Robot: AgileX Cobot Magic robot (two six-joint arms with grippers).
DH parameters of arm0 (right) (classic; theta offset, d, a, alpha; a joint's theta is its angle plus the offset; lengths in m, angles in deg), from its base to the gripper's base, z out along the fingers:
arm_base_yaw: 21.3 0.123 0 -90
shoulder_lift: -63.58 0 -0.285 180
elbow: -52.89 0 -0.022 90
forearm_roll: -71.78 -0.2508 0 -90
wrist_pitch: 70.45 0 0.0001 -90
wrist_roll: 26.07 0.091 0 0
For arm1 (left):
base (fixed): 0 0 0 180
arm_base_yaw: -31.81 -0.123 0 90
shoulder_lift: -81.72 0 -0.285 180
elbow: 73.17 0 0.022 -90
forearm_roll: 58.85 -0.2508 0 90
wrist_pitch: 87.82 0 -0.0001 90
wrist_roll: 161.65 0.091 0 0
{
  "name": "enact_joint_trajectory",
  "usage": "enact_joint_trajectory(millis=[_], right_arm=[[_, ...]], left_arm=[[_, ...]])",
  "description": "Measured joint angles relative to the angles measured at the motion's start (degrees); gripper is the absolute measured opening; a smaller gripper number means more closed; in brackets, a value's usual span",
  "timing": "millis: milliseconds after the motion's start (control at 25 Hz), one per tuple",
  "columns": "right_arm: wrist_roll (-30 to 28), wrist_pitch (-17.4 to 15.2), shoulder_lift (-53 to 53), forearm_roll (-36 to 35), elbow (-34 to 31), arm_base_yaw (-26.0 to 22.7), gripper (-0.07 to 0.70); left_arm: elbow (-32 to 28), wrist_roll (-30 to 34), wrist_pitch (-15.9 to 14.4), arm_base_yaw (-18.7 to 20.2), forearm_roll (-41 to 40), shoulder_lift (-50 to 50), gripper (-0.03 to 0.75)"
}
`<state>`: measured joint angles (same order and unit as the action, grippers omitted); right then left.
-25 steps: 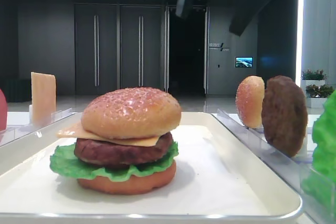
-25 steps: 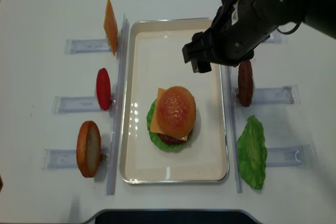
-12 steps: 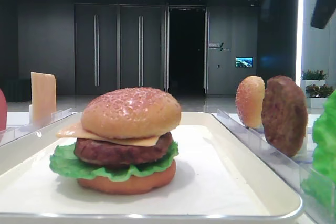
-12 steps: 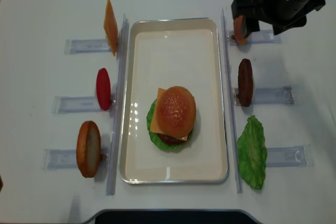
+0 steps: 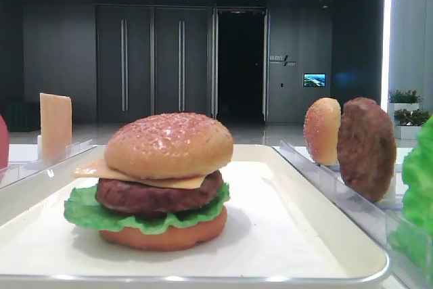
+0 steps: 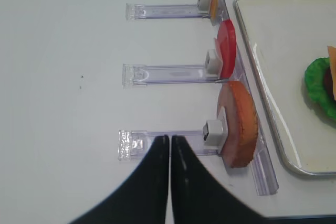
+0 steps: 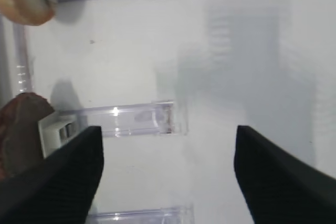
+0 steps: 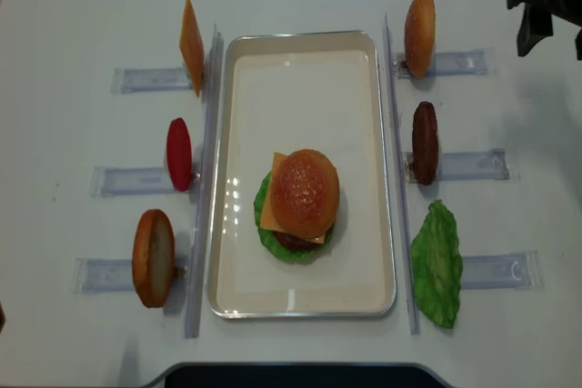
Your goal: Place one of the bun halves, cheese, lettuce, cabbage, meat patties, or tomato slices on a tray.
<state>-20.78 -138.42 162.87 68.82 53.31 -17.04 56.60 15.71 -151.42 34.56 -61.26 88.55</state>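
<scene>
Burger stack (image 8: 300, 204) sits complete mid-tray (image 8: 309, 297): bun top over cheese, patty, lettuce. Spare bun half (image 8: 419, 22) racked nr far-right bench edge. Right gripper (image 7: 168, 177) jaws wide, empty; left gripper (image 6: 169, 150) jaws closed, empty. Task looks done.

The tray (image 8: 238, 88) has bare floor along its far half, with the stacked burger (image 8: 298, 204) filling the middle of its near half. Clear racks (image 8: 206, 179) run close along both long sides, holding upright pieces: cheese (image 8: 191, 45), a red slice (image 8: 179, 154) and a bun (image 8: 153, 257) on the left, a bun half (image 8: 419, 22), patty (image 8: 425, 142) and lettuce (image 8: 437, 263) on the right. Beyond the racks, the tabletop (image 8: 64, 134) lies open on both outer sides.
</scene>
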Motion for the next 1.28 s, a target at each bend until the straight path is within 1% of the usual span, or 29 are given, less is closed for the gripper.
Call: enact_joint_trajectory(millis=[200, 600, 880, 1040, 1280], right_arm=[[-2.67, -1.03, 0.0, 0.39, 0.0, -3.69, 0.524], [-2.93, -1.38, 0.0, 2.95, 0.05, -8.05, 0.524], [-3.22, -1.97, 0.0, 3.44, -0.3, -8.4, 0.524], [-3.17, -1.97, -0.28, 3.44, -2.95, -8.4, 0.524], [-3.17, -1.9, -5.13, 3.44, -11.8, -8.4, 0.524]], left_arm=[[0.0, 0.0, 0.0, 0.0, 0.0, 0.0, 0.0], [0.0, 0.0, 0.0, 0.0, 0.0, 0.0, 0.0], [0.0, 0.0, 0.0, 0.0, 0.0, 0.0, -0.001], [0.0, 0.0, 0.0, 0.0, 0.0, 0.0, -0.001], [0.0, 0.0, 0.0, 0.0, 0.0, 0.0, -0.001]])
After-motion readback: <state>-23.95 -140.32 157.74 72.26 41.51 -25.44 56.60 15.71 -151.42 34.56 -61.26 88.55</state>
